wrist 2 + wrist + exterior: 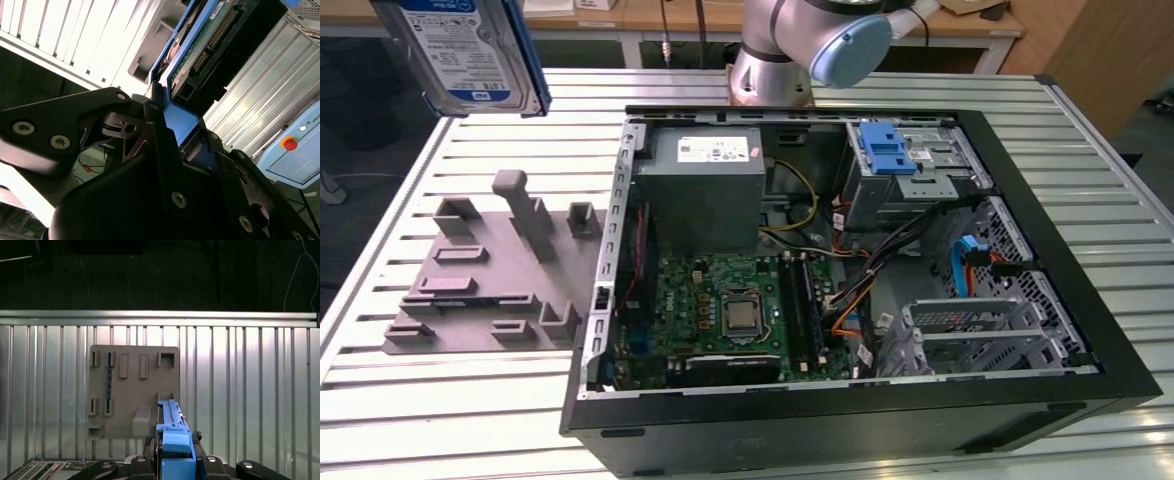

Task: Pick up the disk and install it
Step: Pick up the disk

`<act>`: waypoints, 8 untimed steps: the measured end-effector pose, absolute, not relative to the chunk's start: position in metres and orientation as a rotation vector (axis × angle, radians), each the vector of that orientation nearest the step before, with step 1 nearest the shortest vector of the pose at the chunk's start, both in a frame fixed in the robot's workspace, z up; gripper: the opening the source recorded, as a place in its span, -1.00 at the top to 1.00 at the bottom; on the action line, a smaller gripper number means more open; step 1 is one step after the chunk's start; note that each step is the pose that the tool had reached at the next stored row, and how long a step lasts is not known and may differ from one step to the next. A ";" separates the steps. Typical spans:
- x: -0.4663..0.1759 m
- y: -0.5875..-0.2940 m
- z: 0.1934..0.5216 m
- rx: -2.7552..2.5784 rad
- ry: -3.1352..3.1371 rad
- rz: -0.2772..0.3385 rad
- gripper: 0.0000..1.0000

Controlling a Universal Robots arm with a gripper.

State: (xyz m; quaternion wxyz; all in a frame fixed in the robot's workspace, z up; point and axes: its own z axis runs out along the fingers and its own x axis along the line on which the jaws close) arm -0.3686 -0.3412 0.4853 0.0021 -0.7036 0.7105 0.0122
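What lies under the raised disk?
In the first wrist view, the disk hangs over the grey fixture board on the slatted table. The disk hides a strip of that board.

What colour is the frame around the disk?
Blue, on the disk; its frame shows best in the first wrist view.

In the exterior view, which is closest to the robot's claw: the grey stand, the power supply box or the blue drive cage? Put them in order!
The gripper holds the disk up high.
1. Grey fixture plate: under the disk, exterior view's left.
2. Power supply box: middle.
3. Blue-latched drive cage: exterior view's right, farthest.
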 end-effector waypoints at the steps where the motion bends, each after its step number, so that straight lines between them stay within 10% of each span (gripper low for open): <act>1: -0.368 -0.341 0.485 -2.208 2.229 0.038 0.27; 8: -0.357 -0.341 0.485 -2.207 2.229 0.038 0.27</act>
